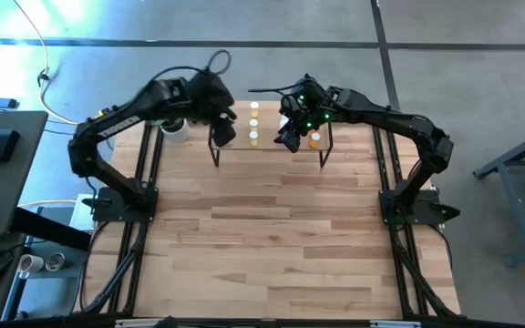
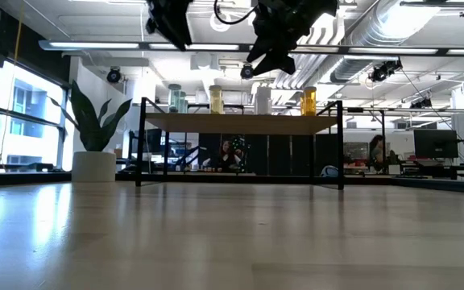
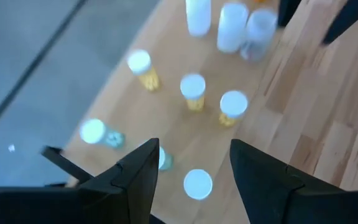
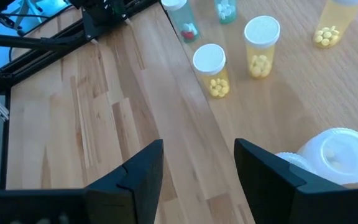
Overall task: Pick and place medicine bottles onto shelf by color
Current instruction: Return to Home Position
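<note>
The shelf (image 1: 270, 126) (image 2: 244, 123) stands at the table's far middle. On its top, medicine bottles stand upright in groups: green (image 3: 95, 132) (image 2: 177, 98), yellow (image 3: 192, 91) (image 4: 211, 68) (image 2: 216, 98), white (image 3: 232, 26) (image 4: 335, 152) (image 2: 263, 98) and orange (image 2: 308, 100). My left gripper (image 1: 223, 133) (image 3: 194, 168) hangs open above the shelf's left end, over a pale-capped bottle (image 3: 197, 184) that stands apart from its fingers. My right gripper (image 1: 288, 140) (image 4: 197, 168) hangs open above the shelf's right part, with nothing between its fingers.
A white pot (image 1: 175, 130) with a plant (image 2: 95, 129) stands left of the shelf at the table's far edge. The plank tabletop (image 1: 272, 237) stretches from the shelf toward the near edge. Black frame rails (image 4: 104, 22) run along the table's sides.
</note>
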`<act>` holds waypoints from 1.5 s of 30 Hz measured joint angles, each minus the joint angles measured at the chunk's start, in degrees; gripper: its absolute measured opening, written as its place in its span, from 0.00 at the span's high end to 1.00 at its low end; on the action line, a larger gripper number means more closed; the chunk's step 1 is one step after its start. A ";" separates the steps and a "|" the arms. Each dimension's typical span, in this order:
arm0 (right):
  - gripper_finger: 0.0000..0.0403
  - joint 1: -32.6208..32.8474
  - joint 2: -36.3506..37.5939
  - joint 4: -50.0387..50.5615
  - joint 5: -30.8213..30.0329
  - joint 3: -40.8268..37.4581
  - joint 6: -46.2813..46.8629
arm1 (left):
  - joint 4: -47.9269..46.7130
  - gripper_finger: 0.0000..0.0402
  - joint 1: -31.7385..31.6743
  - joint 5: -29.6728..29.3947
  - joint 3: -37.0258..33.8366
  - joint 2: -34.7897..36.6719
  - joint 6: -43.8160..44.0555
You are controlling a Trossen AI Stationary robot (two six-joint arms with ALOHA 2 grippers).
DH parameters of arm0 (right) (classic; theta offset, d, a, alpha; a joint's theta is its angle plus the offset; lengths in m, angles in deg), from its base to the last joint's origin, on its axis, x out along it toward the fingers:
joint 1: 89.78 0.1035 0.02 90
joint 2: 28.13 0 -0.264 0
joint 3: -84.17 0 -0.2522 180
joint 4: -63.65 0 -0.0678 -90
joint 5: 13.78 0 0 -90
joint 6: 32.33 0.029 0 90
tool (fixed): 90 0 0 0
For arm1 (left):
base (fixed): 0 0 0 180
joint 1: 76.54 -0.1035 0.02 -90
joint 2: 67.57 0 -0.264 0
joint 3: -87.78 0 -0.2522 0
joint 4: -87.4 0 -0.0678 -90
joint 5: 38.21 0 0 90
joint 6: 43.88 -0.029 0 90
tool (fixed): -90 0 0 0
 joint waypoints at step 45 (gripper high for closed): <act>0.54 18.58 0.00 -51.15 -7.26 0.02 19.85 | 48.89 0.53 28.53 0.64 -75.54 72.57 15.81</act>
